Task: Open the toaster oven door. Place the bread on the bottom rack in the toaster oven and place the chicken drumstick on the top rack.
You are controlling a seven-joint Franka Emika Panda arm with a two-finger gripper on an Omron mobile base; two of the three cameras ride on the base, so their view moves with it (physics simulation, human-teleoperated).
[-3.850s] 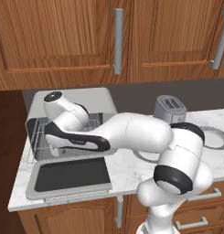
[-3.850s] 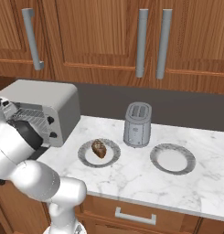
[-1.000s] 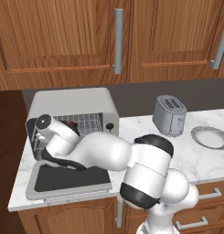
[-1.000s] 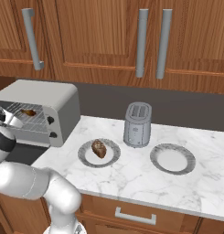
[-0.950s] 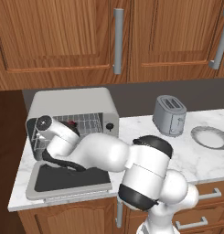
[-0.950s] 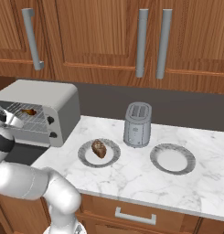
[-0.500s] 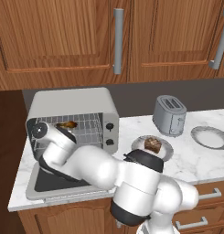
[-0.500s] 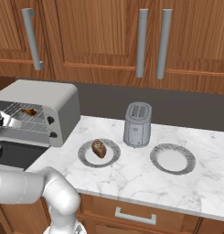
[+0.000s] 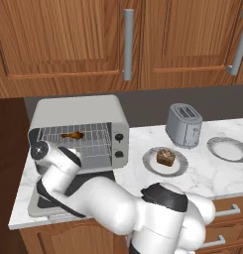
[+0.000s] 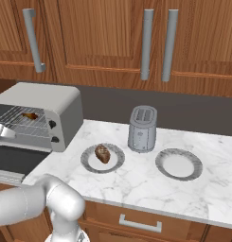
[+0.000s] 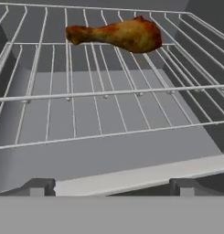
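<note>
Drumstick on top rack, upper frame; jaws wide, empty. Back out level, then fetch bread.

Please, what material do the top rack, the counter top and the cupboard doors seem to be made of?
The top rack looks like thin shiny metal wire: silver rods in a grid. The counter top looks like polished marble: white with grey veins. The cupboard doors look like varnished brown wood with visible grain. All rendered, so uncertain.

Chicken drumstick on top rack; bread apparently right of toaster oven.
</note>
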